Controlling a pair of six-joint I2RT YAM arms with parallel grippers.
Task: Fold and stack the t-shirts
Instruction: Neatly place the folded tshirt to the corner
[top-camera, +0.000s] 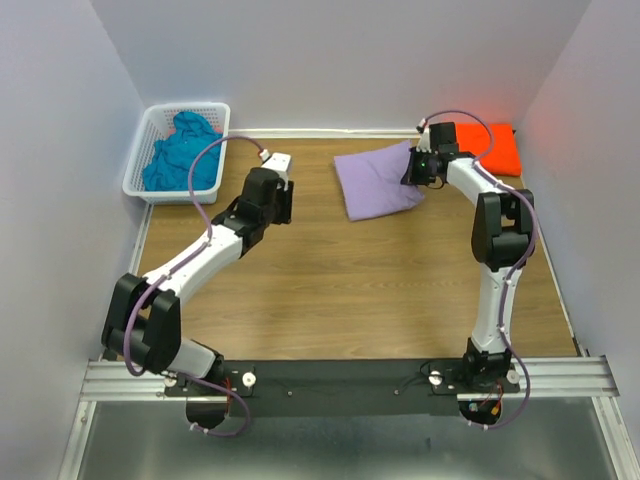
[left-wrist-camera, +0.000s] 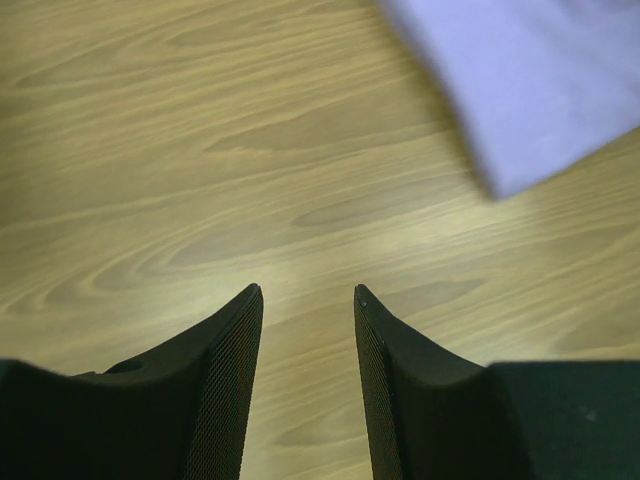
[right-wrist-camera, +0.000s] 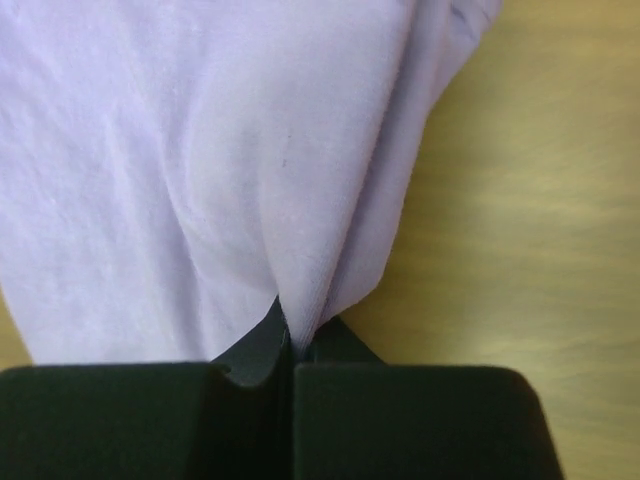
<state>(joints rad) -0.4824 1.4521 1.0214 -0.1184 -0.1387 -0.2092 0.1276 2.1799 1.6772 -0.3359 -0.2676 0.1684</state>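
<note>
A folded lavender t-shirt lies at the back middle of the table. My right gripper is shut on its right edge; the right wrist view shows the lavender t-shirt pinched into a ridge between the jaws of the right gripper. A folded orange t-shirt lies at the back right. The teal t-shirt is crumpled in the white basket. My left gripper hovers open left of the lavender shirt. In the left wrist view the left gripper is empty over bare wood, a corner of the lavender t-shirt ahead.
White walls close the table in on three sides. The basket stands in the back left corner. Both arm bases sit on a metal rail along the near edge.
</note>
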